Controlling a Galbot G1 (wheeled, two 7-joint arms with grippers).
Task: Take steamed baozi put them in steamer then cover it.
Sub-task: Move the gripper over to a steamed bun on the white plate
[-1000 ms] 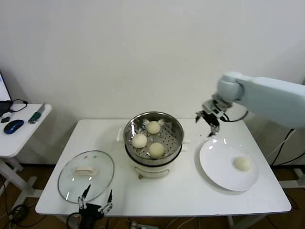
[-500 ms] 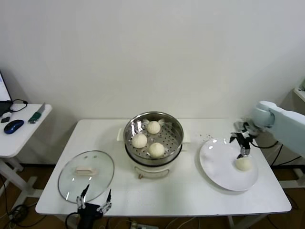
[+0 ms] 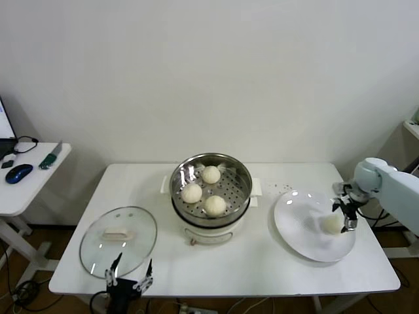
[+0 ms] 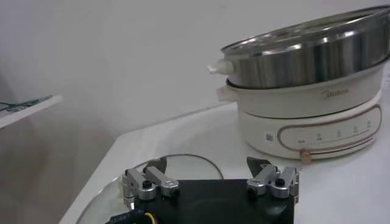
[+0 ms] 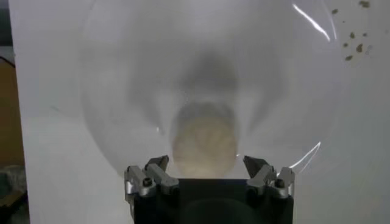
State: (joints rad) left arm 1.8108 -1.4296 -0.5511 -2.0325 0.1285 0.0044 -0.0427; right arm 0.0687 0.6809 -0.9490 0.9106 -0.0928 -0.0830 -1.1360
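The right gripper point(image 3: 345, 216), fingers spread, reaches down over the round cream-white bun point(image 3: 332, 224) on the flat white plate point(image 3: 298, 229); the left gripper point(image 3: 131, 276), also spread, is parked near the round glass lid point(image 3: 118, 240).

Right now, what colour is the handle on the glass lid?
White, an oblong handle at the centre of the clear glass lid; the head view shows it best.

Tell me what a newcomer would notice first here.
The shiny steamer at the table's middle, uncovered, with three baozi inside. At the right, the right gripper, jaws open, is at the last baozi on the white plate. The glass cover lies at the front left, by the idle left gripper.
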